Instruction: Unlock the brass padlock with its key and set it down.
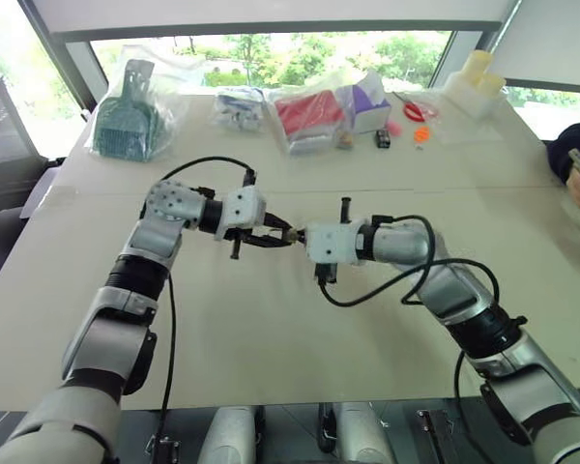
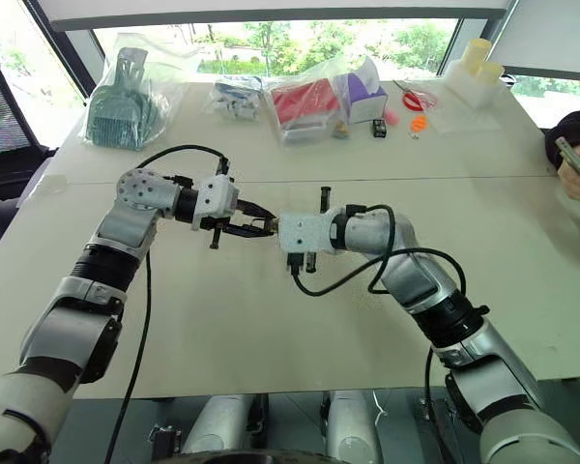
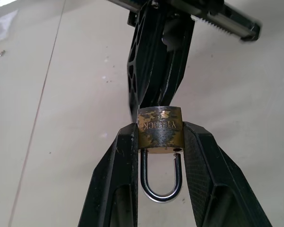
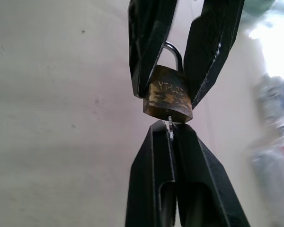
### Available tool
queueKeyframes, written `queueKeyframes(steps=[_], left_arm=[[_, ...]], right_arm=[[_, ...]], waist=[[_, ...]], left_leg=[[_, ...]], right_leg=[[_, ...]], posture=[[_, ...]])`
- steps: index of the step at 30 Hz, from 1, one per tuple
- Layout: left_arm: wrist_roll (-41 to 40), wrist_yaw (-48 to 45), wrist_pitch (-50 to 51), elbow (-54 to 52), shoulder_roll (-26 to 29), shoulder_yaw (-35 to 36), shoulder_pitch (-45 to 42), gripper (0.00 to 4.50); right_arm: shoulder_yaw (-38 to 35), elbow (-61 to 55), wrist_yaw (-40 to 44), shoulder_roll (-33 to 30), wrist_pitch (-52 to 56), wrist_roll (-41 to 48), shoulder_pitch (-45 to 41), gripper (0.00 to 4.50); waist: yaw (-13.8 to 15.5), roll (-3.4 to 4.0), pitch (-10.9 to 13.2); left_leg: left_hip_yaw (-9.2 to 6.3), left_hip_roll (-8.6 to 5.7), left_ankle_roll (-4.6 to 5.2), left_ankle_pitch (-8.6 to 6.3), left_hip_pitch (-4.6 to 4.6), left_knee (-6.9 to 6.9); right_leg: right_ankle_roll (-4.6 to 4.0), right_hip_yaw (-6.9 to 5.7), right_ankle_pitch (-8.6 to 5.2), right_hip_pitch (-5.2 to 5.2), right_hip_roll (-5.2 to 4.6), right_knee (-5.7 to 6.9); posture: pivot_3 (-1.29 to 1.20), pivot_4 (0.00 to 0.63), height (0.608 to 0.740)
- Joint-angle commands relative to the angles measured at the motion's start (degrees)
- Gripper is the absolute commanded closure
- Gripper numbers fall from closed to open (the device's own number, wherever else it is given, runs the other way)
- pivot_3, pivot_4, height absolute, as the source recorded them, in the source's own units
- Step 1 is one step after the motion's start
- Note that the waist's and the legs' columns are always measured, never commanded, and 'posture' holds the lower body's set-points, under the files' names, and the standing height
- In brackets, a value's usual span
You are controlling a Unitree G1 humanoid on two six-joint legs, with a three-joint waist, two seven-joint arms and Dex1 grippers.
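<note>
Tarnished brass padlock (image 3: 160,131) held above the table, shackle open, key (image 4: 171,128) at its base

Tarnished golden-brown brass padlock (image 3: 160,131) — silvery loop — between black pincer fingers (image 3: 123,175).

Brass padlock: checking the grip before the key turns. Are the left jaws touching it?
Touching. The left wrist view shows the brass padlock pinched between both fingers, no gap.

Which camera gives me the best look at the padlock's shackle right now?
The left wrist view: the silvery shackle hangs in full between the left gripper's fingers, which clamp the brass padlock. The right wrist view shows just the loop's top behind those fingers. In the head views the padlock is a speck between the grippers.
</note>
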Motion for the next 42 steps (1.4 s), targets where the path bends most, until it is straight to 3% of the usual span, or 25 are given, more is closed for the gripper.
queueKeyframes(steps=[1,6,19,21,28,41,42], left_arm=[[-4.2,-2.5,6.3,-4.0,1.3,1.6,-1.9,3.76],[-5.7,-3.6,10.8,-5.5,1.9,1.4,-2.7,3.76],[-5.3,-3.9,11.8,-5.2,2.2,0.9,-2.9,3.76],[-5.2,-3.7,11.6,-4.9,2.2,0.8,-2.9,3.76],[-5.3,-3.4,11.9,-4.4,2.0,0.9,-3.5,3.76],[-4.7,-2.3,12.9,-3.6,2.0,1.2,-3.8,3.76],[-4.7,-2.1,13.3,-3.6,2.0,1.3,-3.8,3.26]], right_arm=[[-0.8,1.3,-8.1,-1.9,-13.4,-5.9,0.2,2.65],[-2.6,4.2,-14.7,-1.9,-21.3,-9.4,-0.3,0.04],[-3.5,7.1,-19.9,-1.1,-28.0,-13.0,-2.0,0.04],[-3.5,6.9,-20.0,-1.1,-28.4,-13.1,-1.9,0.88],[-3.5,6.9,-19.9,-1.0,-29.0,-13.3,-1.6,4.45],[-3.5,7.3,-19.5,-0.5,-29.2,-13.8,-1.8,4.48],[-3.5,7.4,-19.4,-0.4,-29.1,-13.8,-1.9,4.50]], waist=[[-0.1,0.00,0.0],[-0.2,0.00,0.0],[-0.2,0.00,0.0],[-0.2,0.00,0.0],[-0.2,0.00,0.0],[-0.1,0.00,0.0],[-0.1,0.00,0.0]], left_leg=[[0.00,0.00,-0.01,0.01,0.00,0.00],[-0.01,0.02,-0.04,0.02,0.02,0.00],[-0.02,0.02,-0.04,0.03,0.03,0.00],[-0.02,0.02,-0.04,0.03,0.03,0.00],[-0.02,0.02,-0.04,0.03,0.03,0.00],[-0.01,0.02,-0.04,0.03,0.04,0.00],[-0.01,0.02,-0.04,0.03,0.04,0.00]], right_leg=[[0.00,0.00,0.00,0.00,0.00,0.01],[0.00,0.00,0.00,0.00,0.02,0.04],[-0.01,0.03,0.00,0.01,0.01,0.03],[-0.01,0.03,0.00,0.01,0.01,0.03],[-0.01,0.04,0.00,0.01,0.02,0.03],[-0.01,0.05,0.00,0.02,0.01,0.04],[-0.01,0.05,0.00,0.02,0.01,0.04]], posture=[[0.00,0.150,0.740],[0.00,0.150,0.740],[0.00,0.150,0.740],[0.00,0.150,0.740],[0.00,0.150,0.740],[0.00,0.150,0.740],[0.00,0.150,0.740]])
